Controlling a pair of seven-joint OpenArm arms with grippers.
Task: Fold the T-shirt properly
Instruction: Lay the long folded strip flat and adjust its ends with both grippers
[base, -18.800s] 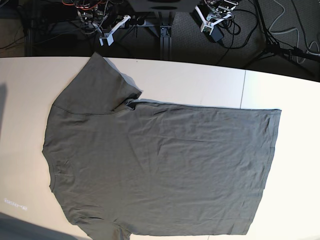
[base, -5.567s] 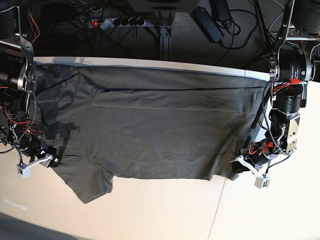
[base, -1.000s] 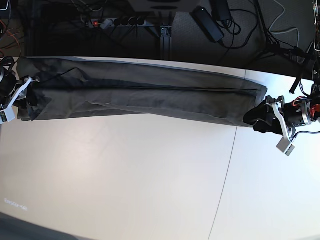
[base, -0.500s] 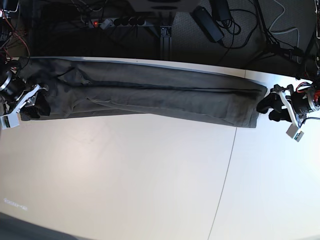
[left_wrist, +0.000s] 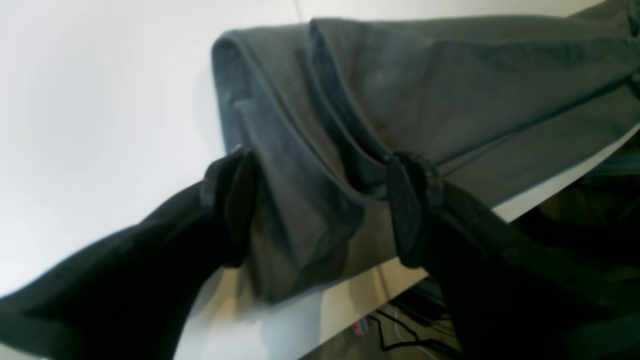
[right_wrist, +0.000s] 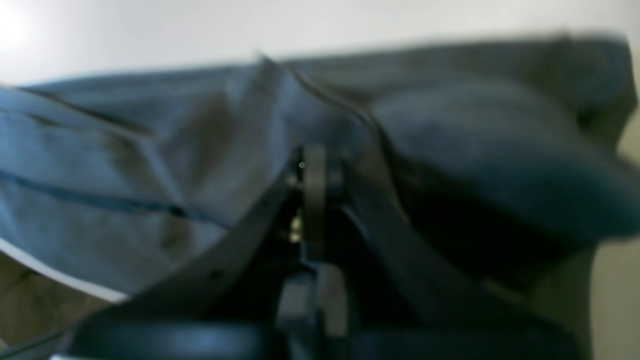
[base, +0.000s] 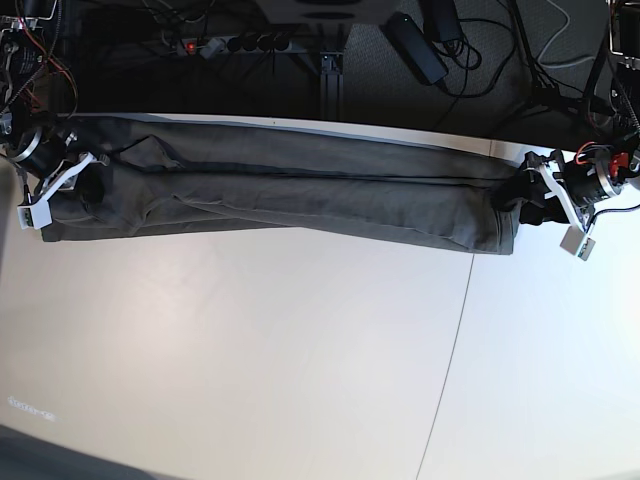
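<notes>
The dark olive-grey T-shirt (base: 300, 195) lies folded lengthwise into a long narrow strip along the table's far edge. My left gripper (base: 524, 200) is at the strip's right end. In the left wrist view its jaws (left_wrist: 320, 167) stand wide apart with the bunched hem end of the T-shirt (left_wrist: 450, 90) between them. My right gripper (base: 78, 186) is at the strip's left end. In the blurred right wrist view its jaws (right_wrist: 325, 167) stand close together, with T-shirt cloth (right_wrist: 150, 150) pinched and draped over them.
The white table (base: 250, 350) has a thin seam (base: 458, 330) running front to back. The strip lies close to the table's far edge. Behind that edge are a power strip (base: 240, 43), cables and a black adapter (base: 420, 45).
The once flat shirt is now a narrow strip. In the last second both grippers shifted toward the far edge, and the left gripper's jaws now stand apart around the hem end.
</notes>
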